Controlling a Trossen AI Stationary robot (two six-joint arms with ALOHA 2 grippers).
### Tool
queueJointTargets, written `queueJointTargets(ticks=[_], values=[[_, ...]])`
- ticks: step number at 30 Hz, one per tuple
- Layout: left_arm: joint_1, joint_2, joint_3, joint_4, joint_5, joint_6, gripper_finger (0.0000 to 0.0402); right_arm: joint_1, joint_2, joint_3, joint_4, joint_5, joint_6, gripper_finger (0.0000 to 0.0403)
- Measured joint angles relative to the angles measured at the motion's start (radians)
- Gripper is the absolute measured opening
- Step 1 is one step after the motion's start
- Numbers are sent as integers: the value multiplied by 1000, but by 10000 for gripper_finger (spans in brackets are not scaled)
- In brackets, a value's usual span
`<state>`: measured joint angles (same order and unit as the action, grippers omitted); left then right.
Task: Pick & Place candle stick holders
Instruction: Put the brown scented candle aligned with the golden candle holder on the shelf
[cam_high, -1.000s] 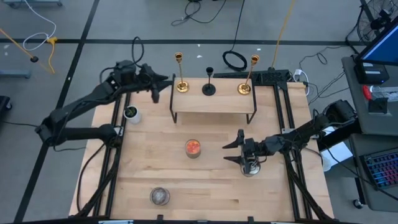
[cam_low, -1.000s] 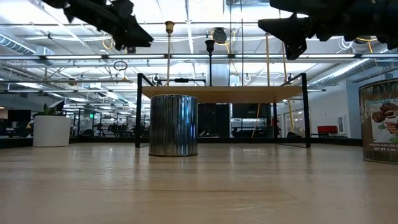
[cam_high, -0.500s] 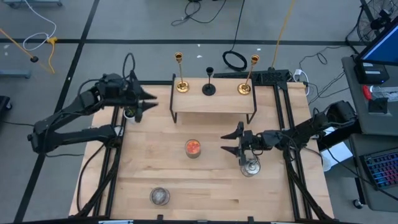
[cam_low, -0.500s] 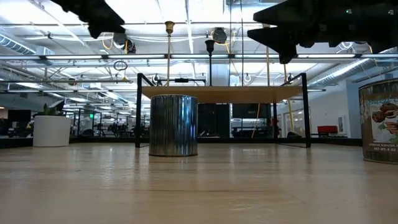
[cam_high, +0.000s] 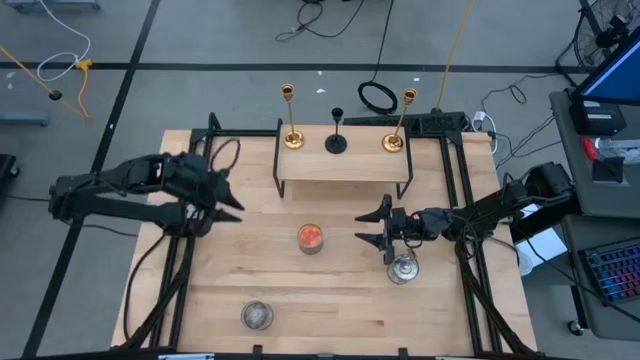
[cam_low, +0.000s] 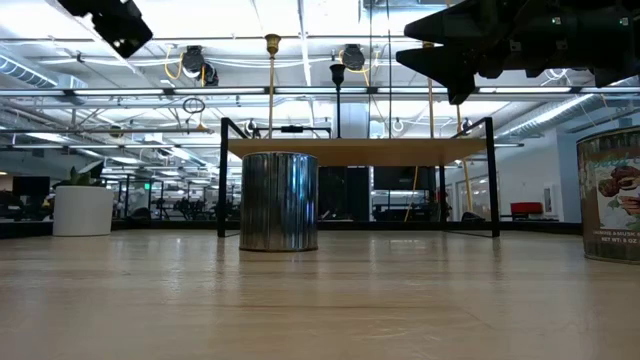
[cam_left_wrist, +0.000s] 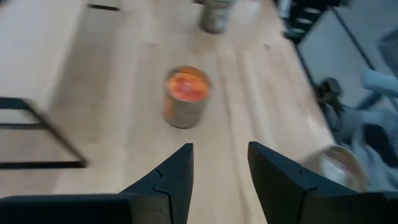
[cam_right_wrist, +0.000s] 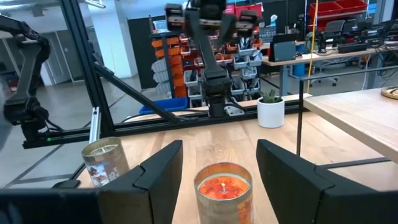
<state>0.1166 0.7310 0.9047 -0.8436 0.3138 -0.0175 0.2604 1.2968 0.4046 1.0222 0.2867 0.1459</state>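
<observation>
On the shelf (cam_high: 343, 165) at desk (cam_high: 340, 300) rear: two gold holders (cam_high: 290, 118) (cam_high: 396, 122) upright near the ends, black holder (cam_high: 336, 132) between, none gripped. Left hand (cam_high: 222, 195) over desk's left part, partly open, empty. Right hand (cam_high: 374, 226) raised between candle (cam_high: 311, 239) and glass (cam_high: 403, 268), partly open, empty. Risks: tall slim stems topple if clipped off-centre; shelf frame fouls a low approach; right arm sweep could knock glass or candle. Holder bases hidden by shelf top in low view; no holder stems in either wrist view.

I saw two gold holders (cam_high: 290, 118) (cam_high: 399, 123) upright at twelve o'clock, the short black holder (cam_high: 336, 131) between them.
</observation>
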Motion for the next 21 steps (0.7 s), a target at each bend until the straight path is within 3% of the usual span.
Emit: queueJointTargets(ticks=[3,8,14,21], values=[[-106,7,0,0,-48,-49,159,0,0,0,14,0,0,201],[-295,45,-7,7,-216,-161,159,0,0,0,28,0,0,201],[-509,148,-44,17,-353,-272,159,0,0,0,26,0,-1,201],[-712,296,-46,144,-425,-334,159,0,0,0,29,0,8,201]])
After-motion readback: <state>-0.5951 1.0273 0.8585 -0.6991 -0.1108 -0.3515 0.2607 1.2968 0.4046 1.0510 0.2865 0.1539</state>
